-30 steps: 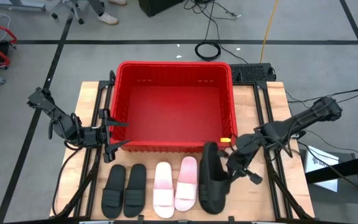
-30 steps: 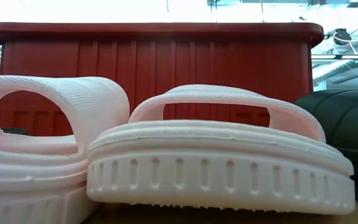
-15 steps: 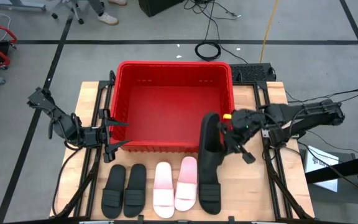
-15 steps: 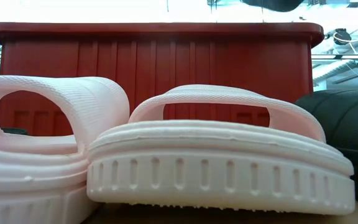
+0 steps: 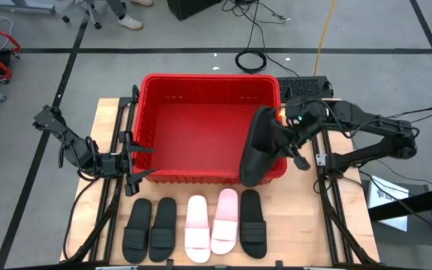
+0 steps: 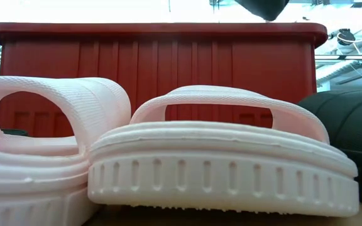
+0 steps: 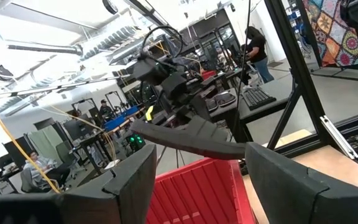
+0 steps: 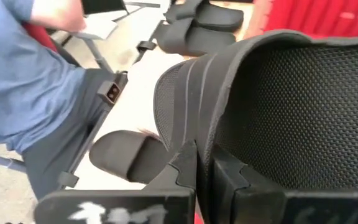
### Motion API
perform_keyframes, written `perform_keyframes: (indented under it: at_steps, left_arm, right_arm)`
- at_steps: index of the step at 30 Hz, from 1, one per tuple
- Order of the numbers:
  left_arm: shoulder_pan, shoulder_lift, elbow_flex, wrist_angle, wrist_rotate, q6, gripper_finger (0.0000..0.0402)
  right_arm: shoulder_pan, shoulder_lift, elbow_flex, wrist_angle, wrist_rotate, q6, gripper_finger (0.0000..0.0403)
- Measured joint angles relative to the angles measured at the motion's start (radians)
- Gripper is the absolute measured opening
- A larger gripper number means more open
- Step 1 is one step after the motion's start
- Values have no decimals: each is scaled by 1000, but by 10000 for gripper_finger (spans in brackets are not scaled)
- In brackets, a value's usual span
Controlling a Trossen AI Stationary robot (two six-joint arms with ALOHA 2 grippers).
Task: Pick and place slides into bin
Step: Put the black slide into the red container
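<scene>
My right gripper [image 5: 283, 141] is shut on a black slide [image 5: 259, 150] held over the right part of the red bin [image 5: 201, 81]. The slide's tip shows at the top of the low view [image 6: 263, 6]. Five slides lie sole-down in a row on the table in front of the bin: two black [image 5: 150, 225], two white/pale pink [image 5: 211, 223], one black [image 5: 252, 222]. My left gripper [image 5: 142, 162] is open and empty by the bin's near left corner. My right gripper pinches the edge of the slide's wide strap [image 8: 207, 118] between its two fingers [image 8: 185, 168]. It comes slanting down from the table's right side. The slide is lifted clear and hangs tilted, one end down, above the bin's right side.
The bin stands at the table's far middle; its front wall [image 6: 156, 69] rises behind the pale slides [image 6: 219, 163]. Metal rails [image 5: 328, 202] run along both table sides. A person in a blue shirt [image 8: 23, 74] shows beyond the table's near edge.
My right gripper has risen and gone toward the far edge with the black slide. The slide has left the near right of the table, where it was held above the other black slide, and now hangs tilted over the bin's right side.
</scene>
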Motion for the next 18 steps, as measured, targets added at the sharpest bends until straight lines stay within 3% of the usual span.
perform_keyframes:
  at_steps: [10, 18]
  left_arm:
    - [27, 0, 0, 0, 0, 0, 253]
    - [52, 0, 0, 0, 0, 0, 253]
  right_arm:
    - [-185, 108, 52, -124, -62, -79, 6]
    - [-289, 268, 220, -330, -44, -170, 6]
